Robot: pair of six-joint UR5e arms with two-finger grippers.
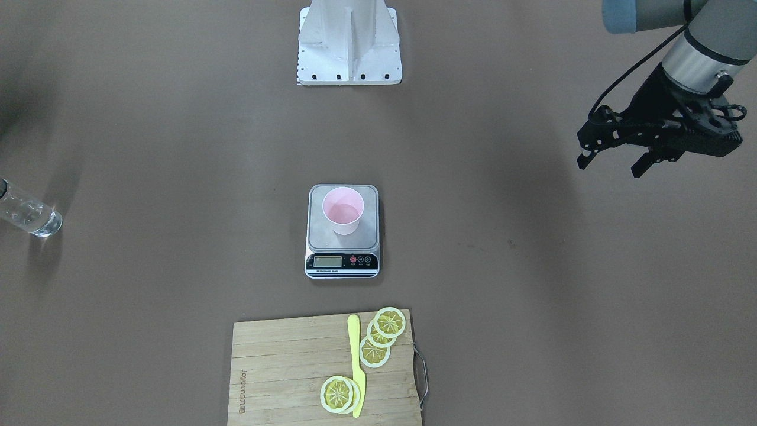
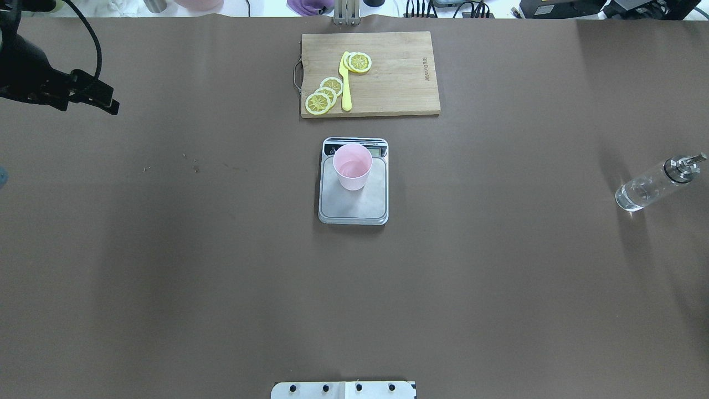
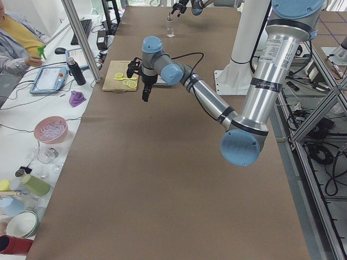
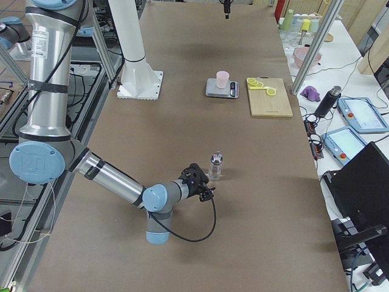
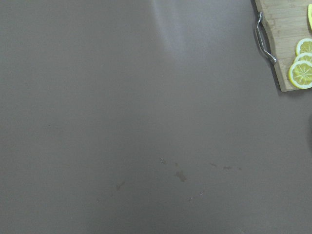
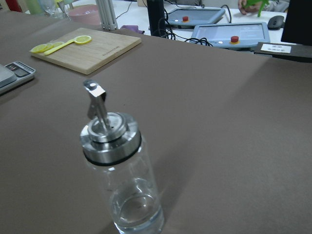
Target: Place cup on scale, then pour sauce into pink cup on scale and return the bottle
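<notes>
The pink cup [image 1: 343, 212] stands upright on the steel platform of the scale [image 1: 316, 236] at the table's middle; both also show in the overhead view, cup [image 2: 352, 167] on scale [image 2: 354, 208]. The glass bottle [image 2: 648, 185] with its metal pourer stands upright on the table at my far right, with a little clear sauce [image 6: 136, 212] at its bottom. My left gripper [image 1: 612, 165] is open and empty, raised above the table at my far left. My right gripper [image 4: 203, 190] is just beside the bottle [image 4: 215, 165]; it is open.
A wooden cutting board [image 2: 399, 83] with lemon slices [image 2: 324, 95] and a yellow knife [image 2: 345, 83] lies beyond the scale. The robot's white base plate [image 1: 349, 50] is at the near table edge. Clutter sits off the table's far edge.
</notes>
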